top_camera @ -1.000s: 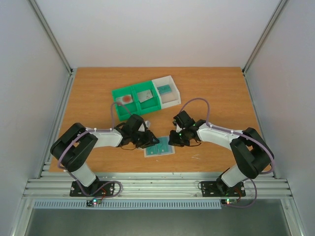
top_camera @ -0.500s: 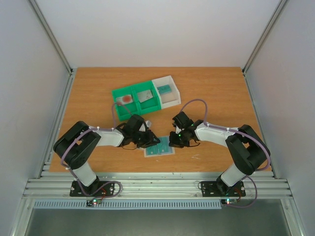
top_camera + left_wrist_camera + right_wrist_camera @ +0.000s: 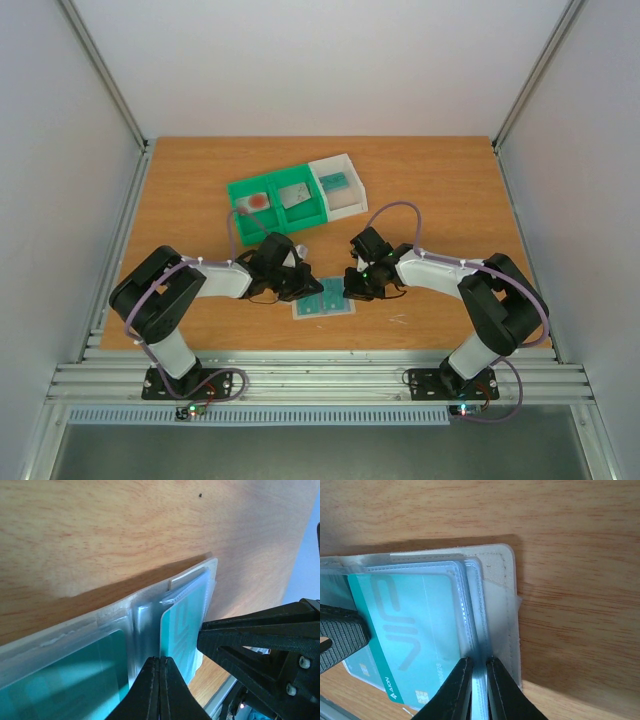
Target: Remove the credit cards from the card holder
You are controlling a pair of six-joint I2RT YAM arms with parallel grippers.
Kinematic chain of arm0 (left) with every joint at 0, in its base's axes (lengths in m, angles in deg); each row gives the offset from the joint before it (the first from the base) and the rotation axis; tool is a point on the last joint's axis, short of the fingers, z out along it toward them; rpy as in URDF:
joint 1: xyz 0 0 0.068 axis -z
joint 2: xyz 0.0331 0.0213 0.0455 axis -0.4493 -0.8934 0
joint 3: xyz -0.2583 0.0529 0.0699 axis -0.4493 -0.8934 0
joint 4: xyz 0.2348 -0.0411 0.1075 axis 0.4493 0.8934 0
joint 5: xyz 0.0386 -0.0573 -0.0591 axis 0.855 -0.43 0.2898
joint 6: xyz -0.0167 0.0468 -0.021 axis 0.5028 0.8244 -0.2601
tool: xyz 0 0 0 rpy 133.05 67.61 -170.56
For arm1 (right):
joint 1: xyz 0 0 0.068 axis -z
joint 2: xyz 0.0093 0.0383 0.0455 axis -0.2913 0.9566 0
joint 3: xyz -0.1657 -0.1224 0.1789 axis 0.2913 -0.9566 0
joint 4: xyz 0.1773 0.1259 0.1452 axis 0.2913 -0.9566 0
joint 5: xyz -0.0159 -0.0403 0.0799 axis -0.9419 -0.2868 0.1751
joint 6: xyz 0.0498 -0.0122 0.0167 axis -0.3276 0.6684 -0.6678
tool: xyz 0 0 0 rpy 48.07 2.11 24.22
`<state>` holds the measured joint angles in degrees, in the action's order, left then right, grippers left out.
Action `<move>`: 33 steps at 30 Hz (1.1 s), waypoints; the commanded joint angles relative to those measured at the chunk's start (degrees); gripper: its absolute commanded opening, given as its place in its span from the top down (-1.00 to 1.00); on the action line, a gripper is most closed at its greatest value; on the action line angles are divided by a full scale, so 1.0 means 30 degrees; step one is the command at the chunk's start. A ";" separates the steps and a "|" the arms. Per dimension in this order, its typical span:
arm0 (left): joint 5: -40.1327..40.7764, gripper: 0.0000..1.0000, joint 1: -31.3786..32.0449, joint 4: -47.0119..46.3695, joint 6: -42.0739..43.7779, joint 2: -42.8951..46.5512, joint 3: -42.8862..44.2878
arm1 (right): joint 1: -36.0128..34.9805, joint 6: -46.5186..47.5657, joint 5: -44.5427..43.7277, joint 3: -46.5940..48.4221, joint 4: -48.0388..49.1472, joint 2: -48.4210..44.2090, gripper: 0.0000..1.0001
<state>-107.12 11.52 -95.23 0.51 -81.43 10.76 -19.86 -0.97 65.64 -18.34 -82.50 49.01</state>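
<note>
Top view, holder: the card holder (image 3: 323, 299) is seen lying open close to the near edge of the table (image 3: 200, 180), about midway along it. It is flanked by the left gripper (image 3: 301, 287) and the right gripper (image 3: 350, 288).
Top view, trays: cards are seen in the green tray (image 3: 240, 190) and the white tray (image 3: 345, 160), nearer the far edge.
Top view, risk: the two grippers are set very near each other, so a knock is judged possible on any crossing pull.
Left wrist, grip: the fingers are clenched tight on the edge of the teal card (image 3: 184, 625), which is part-way out of its clear pocket (image 3: 142, 630).
Left wrist, risk: only a thin edge is pinched, so the card may slip out. If pocket film is caught too, the holder would be dragged along.
Right wrist, grip: the fingers are closed on the holder's clear leaves beside the beige cover (image 3: 506, 580).
Right wrist, risk: the leaves are slick and thin, so the hold may slide or the holder may lift once the card is pulled.
</note>
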 commanded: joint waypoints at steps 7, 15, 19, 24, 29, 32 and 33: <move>-0.0435 0.99 0.0003 -0.1065 0.0053 0.0162 -0.0125 | -0.0008 -0.0105 -0.0403 -0.0054 0.0046 0.0414 0.84; -0.0319 0.99 -0.0119 -0.0304 0.0336 0.0345 -0.0164 | -0.0005 -0.0156 -0.0849 -0.0054 -0.0177 0.0424 0.88; -0.0233 0.99 -0.0568 -0.0096 0.0459 0.0779 -0.0608 | 0.0012 -0.0127 -0.0967 -0.0079 -0.0331 0.0207 0.89; -0.0259 0.99 -0.0669 0.0004 0.0528 0.0946 -0.0691 | 0.0001 -0.0256 -0.0370 0.0183 -0.0364 -0.0059 0.89; -0.0328 0.99 -0.0669 0.0143 0.0605 0.1016 -0.0655 | -0.0003 -0.0361 -0.0096 0.0619 -0.0858 -0.1103 0.87; -0.0346 0.99 -0.0689 0.0158 0.0696 0.0909 -0.0611 | -0.0009 -0.0318 0.0076 0.0890 -0.0989 -0.1389 0.84; -0.0369 0.99 -0.0675 0.0108 0.0682 0.0854 -0.0616 | -0.0010 -0.0330 0.0239 0.0931 -0.0894 -0.1393 0.83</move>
<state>-107.47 9.66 -94.25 1.19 -79.86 9.36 -19.86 -1.30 65.58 -17.97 -84.25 46.85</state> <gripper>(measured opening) 0.009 0.076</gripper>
